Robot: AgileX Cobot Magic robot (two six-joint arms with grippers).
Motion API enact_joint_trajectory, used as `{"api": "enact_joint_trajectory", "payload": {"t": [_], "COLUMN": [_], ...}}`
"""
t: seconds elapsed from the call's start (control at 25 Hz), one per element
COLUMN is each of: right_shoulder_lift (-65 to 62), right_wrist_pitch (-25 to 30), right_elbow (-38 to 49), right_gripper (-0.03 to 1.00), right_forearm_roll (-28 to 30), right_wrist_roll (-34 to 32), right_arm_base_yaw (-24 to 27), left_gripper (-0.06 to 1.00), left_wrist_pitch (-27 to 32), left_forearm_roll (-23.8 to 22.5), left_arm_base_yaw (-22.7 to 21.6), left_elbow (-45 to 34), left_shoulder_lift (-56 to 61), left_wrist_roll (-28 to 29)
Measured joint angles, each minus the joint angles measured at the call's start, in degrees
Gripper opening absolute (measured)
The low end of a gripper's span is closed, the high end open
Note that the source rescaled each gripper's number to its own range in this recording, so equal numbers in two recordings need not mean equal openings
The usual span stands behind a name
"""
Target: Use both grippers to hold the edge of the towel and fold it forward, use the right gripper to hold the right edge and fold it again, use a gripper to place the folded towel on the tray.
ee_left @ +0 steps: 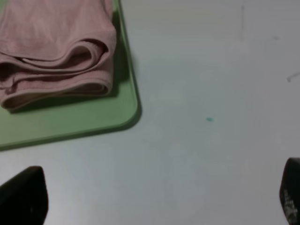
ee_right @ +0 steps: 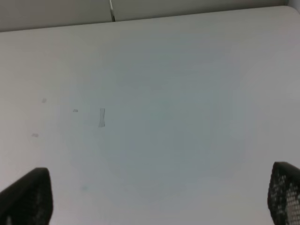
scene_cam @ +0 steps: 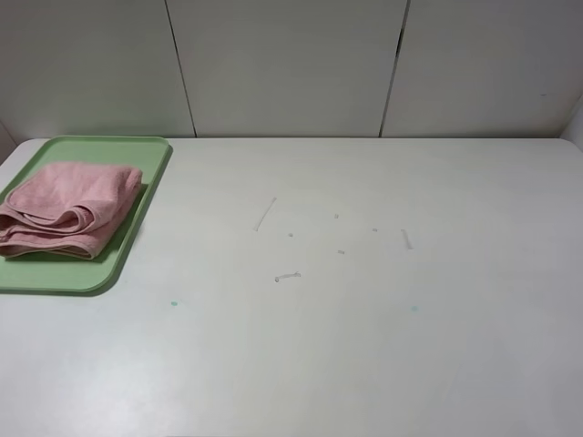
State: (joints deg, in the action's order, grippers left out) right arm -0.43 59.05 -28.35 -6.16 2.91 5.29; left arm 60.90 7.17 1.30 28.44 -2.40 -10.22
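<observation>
The folded dusty-pink towel (scene_cam: 68,208) lies on the light-green tray (scene_cam: 137,150) at the table's far left. The left wrist view shows the same towel (ee_left: 56,51) with its hem folds facing the camera, resting on the tray (ee_left: 70,124). My left gripper (ee_left: 159,197) is open, its two black fingertips (ee_left: 26,194) wide apart above bare table, short of the tray's corner, with nothing between them. My right gripper (ee_right: 159,197) is open too, over bare table, holding nothing. Neither arm appears in the exterior high view.
The white table (scene_cam: 364,319) carries a few faint scuff marks (scene_cam: 287,276) near its middle and small teal specks (scene_cam: 174,303). White wall panels (scene_cam: 291,64) rise behind the table's far edge.
</observation>
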Motion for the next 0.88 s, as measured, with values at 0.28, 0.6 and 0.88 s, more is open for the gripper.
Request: {"api": "enact_joint_trajectory", "payload": {"t": [0.28, 0.6, 0.88], "right_shoulder_lift": [0.00, 0.00, 0.00], "right_wrist_pitch": [0.00, 0.00, 0.00], "right_elbow": [0.00, 0.00, 0.00], "right_gripper": [1.00, 1.00, 1.00], "right_forearm_roll": [0.00, 0.00, 0.00], "right_wrist_roll": [-0.05, -0.05, -0.05], "right_arm_base_yaw": [0.00, 0.00, 0.00], "left_gripper": [1.00, 1.00, 1.00], "left_wrist_pitch": [0.32, 0.32, 0.32], "left_forearm_roll": [-0.05, 0.00, 0.04], "left_arm_base_yaw": [1.30, 1.30, 1.30], "left_elbow": [-0.10, -0.10, -0.10], "left_shoulder_lift": [2.79, 2.85, 2.85], "left_wrist_roll": [0.12, 0.12, 0.12]}}
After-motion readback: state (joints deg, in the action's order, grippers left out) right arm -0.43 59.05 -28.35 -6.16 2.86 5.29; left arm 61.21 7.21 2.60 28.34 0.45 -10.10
